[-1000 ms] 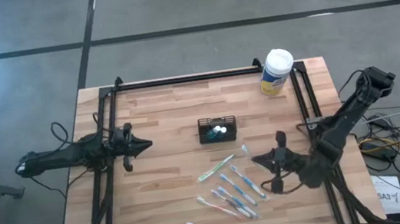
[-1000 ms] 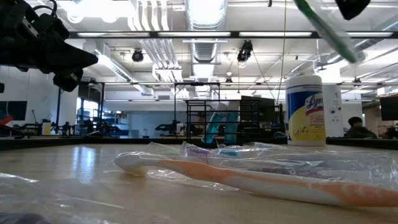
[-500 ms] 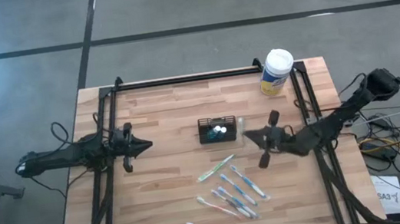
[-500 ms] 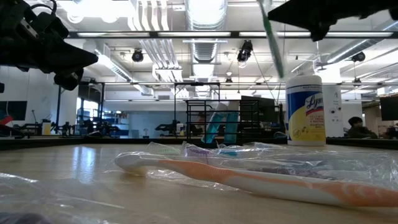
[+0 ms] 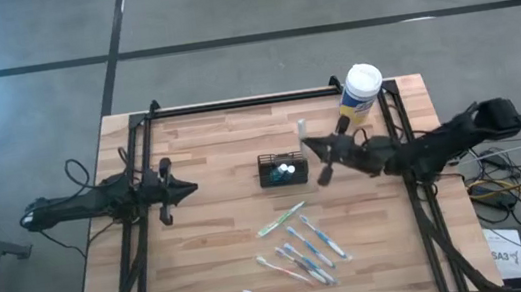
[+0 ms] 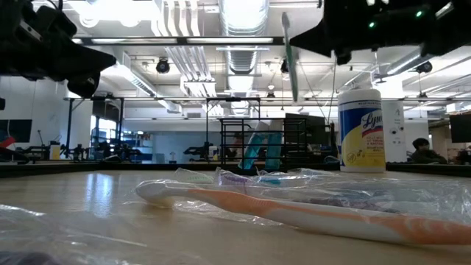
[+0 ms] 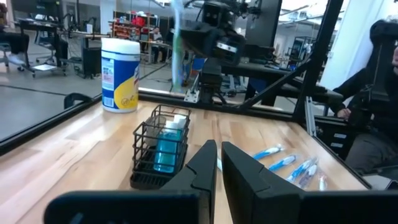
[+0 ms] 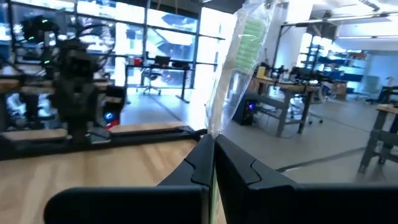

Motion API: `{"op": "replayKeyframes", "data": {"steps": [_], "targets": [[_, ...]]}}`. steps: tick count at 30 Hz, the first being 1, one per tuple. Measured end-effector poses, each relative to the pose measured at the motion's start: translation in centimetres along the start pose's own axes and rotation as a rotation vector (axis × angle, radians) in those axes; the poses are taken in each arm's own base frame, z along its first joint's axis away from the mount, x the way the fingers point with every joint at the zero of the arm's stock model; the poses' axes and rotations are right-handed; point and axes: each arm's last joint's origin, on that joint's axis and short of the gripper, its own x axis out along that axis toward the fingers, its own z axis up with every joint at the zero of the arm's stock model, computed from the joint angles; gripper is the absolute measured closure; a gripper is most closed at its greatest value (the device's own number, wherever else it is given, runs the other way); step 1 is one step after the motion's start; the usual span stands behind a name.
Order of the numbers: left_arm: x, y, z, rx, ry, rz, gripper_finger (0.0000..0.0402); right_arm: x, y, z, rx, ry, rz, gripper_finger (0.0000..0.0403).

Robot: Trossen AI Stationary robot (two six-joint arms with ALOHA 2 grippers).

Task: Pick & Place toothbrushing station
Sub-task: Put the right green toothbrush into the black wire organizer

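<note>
One toothbrushing station [image 5: 283,169], two grippers

Wooden table [image 5: 225,262]: caddy [image 5: 283,169], canister [image 5: 361,94], wrapped toothbrushes [image 5: 306,246].

The small black rectangular wire-mesh caddy [image 5: 284,169] sits on the pale, light-brown butcher-block wooden table [image 5: 225,262], with blue and white items inside. At 2 o'clock from it stands the round canister [image 5: 361,93] with white lid and yellow-and-blue label. At 6 o'clock lie clear-wrapped toothbrushes [image 5: 305,251], mostly blue and white, one green. The dark right gripper [image 5: 308,146] is clamped on a green-bristled toothbrush in clear wrap [image 8: 239,56]. The left gripper [image 5: 188,187] is black too.
</note>
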Motion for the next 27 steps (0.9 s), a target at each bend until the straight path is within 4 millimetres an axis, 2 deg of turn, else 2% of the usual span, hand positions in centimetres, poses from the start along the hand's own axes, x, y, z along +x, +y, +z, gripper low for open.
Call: {"op": "replayKeyframes", "data": {"steps": [5,13,17,27], "targets": [[0.0,0.0,0.0,0.004,0.002,0.000,0.0374,0.9,-0.4,-1.7,0.012,-0.048,0.022,0.0395],[0.0,0.0,-0.2,0.008,0.022,0.002,0.0374,0.1,-0.4,-4.8,0.029,-0.125,0.004,0.0395],[0.0,0.0,-0.3,0.008,0.030,0.003,0.0374,0.1,-0.5,-6.3,0.006,-0.064,-0.040,0.0395],[0.0,0.0,-0.3,-0.004,0.034,0.003,0.0374,1.0,0.0,-7.7,-0.034,-0.011,-0.069,0.0395]]}}
